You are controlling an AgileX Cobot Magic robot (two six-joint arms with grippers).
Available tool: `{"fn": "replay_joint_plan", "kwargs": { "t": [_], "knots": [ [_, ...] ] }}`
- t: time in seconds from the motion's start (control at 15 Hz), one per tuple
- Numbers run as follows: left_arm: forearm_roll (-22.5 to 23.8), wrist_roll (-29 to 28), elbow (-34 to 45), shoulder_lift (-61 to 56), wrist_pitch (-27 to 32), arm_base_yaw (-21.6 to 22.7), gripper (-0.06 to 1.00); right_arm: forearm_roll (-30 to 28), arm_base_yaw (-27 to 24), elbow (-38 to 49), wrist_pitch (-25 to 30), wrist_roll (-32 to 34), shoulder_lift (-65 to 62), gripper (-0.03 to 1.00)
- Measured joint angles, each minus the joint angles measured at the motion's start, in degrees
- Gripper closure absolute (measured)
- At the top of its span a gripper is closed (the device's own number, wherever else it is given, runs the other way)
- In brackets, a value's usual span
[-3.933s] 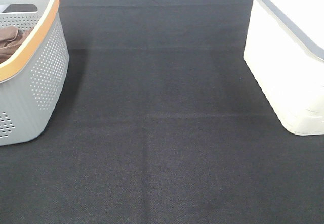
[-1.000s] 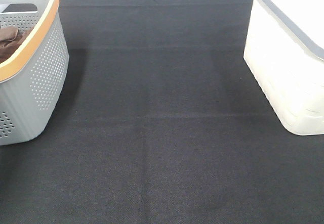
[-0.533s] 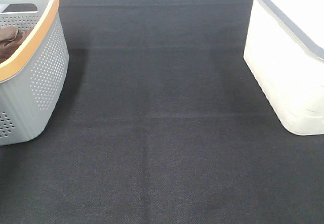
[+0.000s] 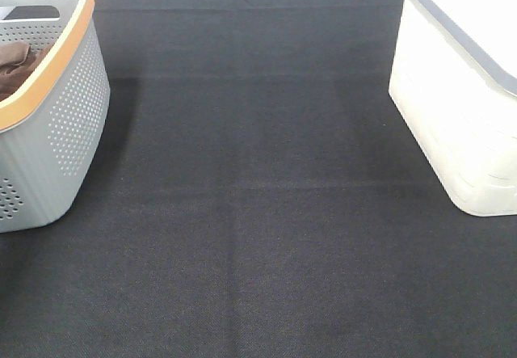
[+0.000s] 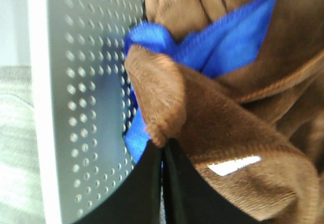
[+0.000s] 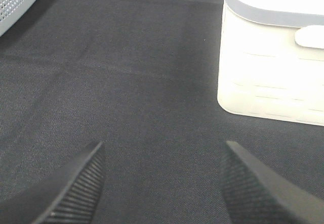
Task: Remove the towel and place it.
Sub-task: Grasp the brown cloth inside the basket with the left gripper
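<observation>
The towel [image 5: 223, 128] lies bunched up in the grey basket [image 5: 86, 82], so its long side cannot be told. Its tag [image 5: 235, 166] shows. The left claw [image 5: 163, 155] pinches a fold of it. A blue cloth [image 5: 228, 42] lies there too. The right claw [image 6: 162, 168] hangs open over the black worktop [image 4: 258, 212], near a white bin [image 4: 452, 115]
</observation>
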Motion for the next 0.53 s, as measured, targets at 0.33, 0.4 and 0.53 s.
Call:
{"fn": "replay_joint_plan", "kwargs": {
  "t": [0.33,0.4,0.53],
  "knots": [
    [-5.5,0.06,-6.59,-5.79,0.11,0.0,0.94,0.0,0.0,0.0,0.0,0.0,0.0,0.35],
    [-8.02,0.4,-8.42,-7.39,0.23,0.0,0.94,0.0,0.0,0.0,0.0,0.0,0.0,0.35],
    [-12.83,0.46,-10.66,-9.68,0.0,0.0,0.94,0.0,0.0,0.0,0.0,0.0,0.0,0.35]
  ]
}}
